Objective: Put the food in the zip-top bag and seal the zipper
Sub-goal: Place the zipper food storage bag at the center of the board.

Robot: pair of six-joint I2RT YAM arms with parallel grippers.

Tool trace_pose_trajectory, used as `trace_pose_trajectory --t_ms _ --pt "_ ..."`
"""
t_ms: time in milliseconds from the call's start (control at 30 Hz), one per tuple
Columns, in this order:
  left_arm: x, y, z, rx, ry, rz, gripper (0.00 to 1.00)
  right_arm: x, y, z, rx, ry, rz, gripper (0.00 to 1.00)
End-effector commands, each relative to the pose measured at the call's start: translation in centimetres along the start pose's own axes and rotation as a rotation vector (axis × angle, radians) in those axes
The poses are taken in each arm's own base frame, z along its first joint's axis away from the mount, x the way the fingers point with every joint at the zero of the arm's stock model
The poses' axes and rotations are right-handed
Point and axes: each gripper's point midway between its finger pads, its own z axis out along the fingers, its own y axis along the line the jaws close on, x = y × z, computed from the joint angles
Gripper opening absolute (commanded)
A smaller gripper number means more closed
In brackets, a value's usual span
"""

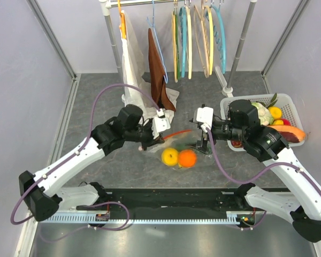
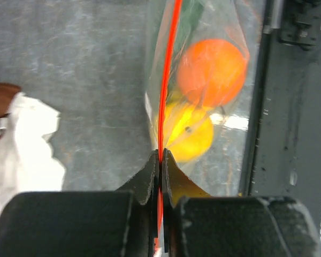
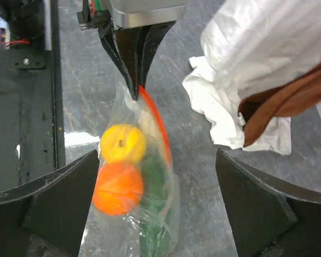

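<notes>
Clear crinkly zip-top bag (image 1: 177,152) sits mid-table between the two grippers. Its left end is held up off the grey tabletop (image 1: 96,96).

All three pieces are inside and bunched together, touching: round orange (image 2: 211,72), yellow fruit (image 2: 190,134), dark green cucumber (image 3: 155,214).

Thin orange-red zipper strip (image 3: 158,126) runs along the bag's far edge.

Left gripper (image 2: 159,158): fingers pressed together, pinching the strip at its left end.

Right gripper (image 3: 156,155): fingers spread wide either side of the bag, touching nothing visible.

White slatted basket (image 1: 289,101) with other toy food stands well apart at right.

Handling, as judged:
- The film is soft and slick. It will crumple and slide out of a pinch.
- The load is light but lumpy and free to roll, so it will drag the film about.
- The strip is the only firm part, so take hold there, never on the film.
- With the left end anchored, the right gripper's best purchase is on the strip just beside that pinch, pressing along toward the right end.
- The strip shows as a single line, but I cannot tell whether its tracks are mated.
</notes>
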Motion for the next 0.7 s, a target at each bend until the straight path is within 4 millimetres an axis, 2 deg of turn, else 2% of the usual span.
trace_pose_trajectory --t_ms 0,33,100,133,167,233,300,367,433,467,500,567,600,667 --pt "-3.3 4.6 -0.5 -0.160 0.011 0.057 0.02 -2.7 -1.7 -1.6 0.135 -0.074 0.050 0.98" --pt "-5.0 5.5 -0.9 -0.186 -0.007 0.083 0.02 -3.3 -2.2 -1.8 0.162 -0.097 0.048 0.98" --pt "-5.1 7.1 -0.5 -0.225 0.044 0.117 0.02 -4.0 -3.1 -2.5 0.230 -0.120 0.070 0.98" --pt "-7.1 8.2 -1.2 -0.262 0.023 0.146 0.02 -4.6 -3.4 -2.8 0.248 -0.141 0.093 0.98" --pt "-7.2 9.1 -1.6 -0.296 0.057 0.181 0.02 -5.2 -4.0 -3.3 0.284 -0.153 0.101 0.98" --pt "-8.6 10.5 -2.2 -0.347 0.058 0.221 0.02 -6.3 -4.5 -4.1 0.324 -0.190 0.124 0.98" --pt "-9.0 10.3 -2.3 -0.338 0.065 0.254 0.02 -7.2 -5.1 -5.0 0.368 -0.217 0.134 0.98" --pt "-8.2 9.4 -1.5 -0.320 0.090 0.242 0.02 -7.3 -5.5 -5.2 0.391 -0.220 0.157 0.98" --pt "-5.4 8.0 -0.1 -0.274 0.147 0.197 0.02 -6.8 -5.9 -5.3 0.421 -0.207 0.171 0.98" --pt "-4.1 6.6 0.9 -0.243 0.175 0.177 0.02 -6.7 -5.8 -5.5 0.429 -0.210 0.169 0.98" --pt "-0.9 5.2 2.2 -0.200 0.244 0.153 0.02 -6.6 -5.6 -5.5 0.423 -0.210 0.173 0.98" --pt "1.8 2.3 4.0 -0.133 0.303 0.103 0.02 -6.2 -5.3 -5.5 0.424 -0.209 0.188 0.98" --pt "4.0 1.0 4.7 -0.094 0.349 0.072 0.02 -5.9 -5.2 -5.5 0.423 -0.204 0.194 0.98" --pt "5.6 -2.0 6.2 -0.013 0.388 0.026 0.02 -5.7 -5.0 -5.6 0.423 -0.201 0.203 0.98"
